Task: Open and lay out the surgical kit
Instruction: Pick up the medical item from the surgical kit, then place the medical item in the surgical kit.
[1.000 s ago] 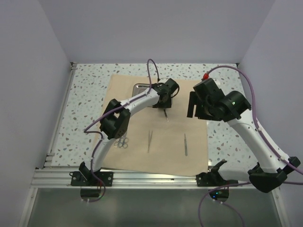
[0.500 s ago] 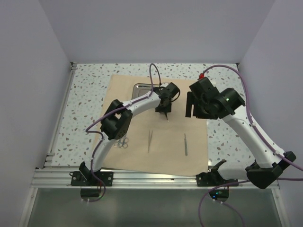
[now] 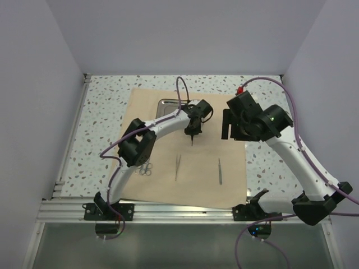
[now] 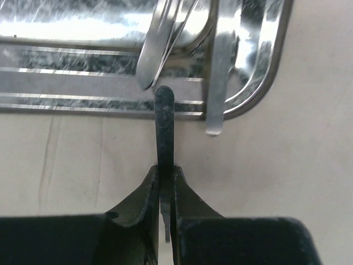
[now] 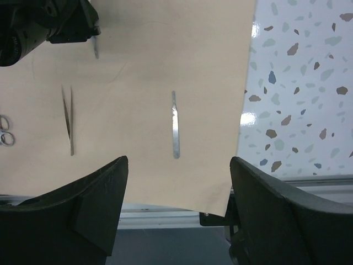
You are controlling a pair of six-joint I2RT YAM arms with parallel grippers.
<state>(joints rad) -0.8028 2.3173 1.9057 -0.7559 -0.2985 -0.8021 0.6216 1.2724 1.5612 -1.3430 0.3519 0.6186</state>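
The tan cloth wrap (image 3: 196, 188) is lying flat across mid-frame, the steel tray (image 3: 166, 104) at its upper edge. The right gripper (image 5: 179, 161) is hanging wide open (empty) at right; the left gripper (image 4: 165, 179) is clamping a thin dark instrument (image 4: 164, 124) just below the tray.

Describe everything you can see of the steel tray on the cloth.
The steel tray is shiny, scuffed metal, rectangular with rounded corners and a stepped, ridged rim. It lies flat on the tan cloth, toward its far edge, partly hidden by the left arm from above. Some silver instruments lie in it, ends overhanging its near rim. The left gripper, jaws shut on a thin dark tool, hangs near that rim; no contact shows.
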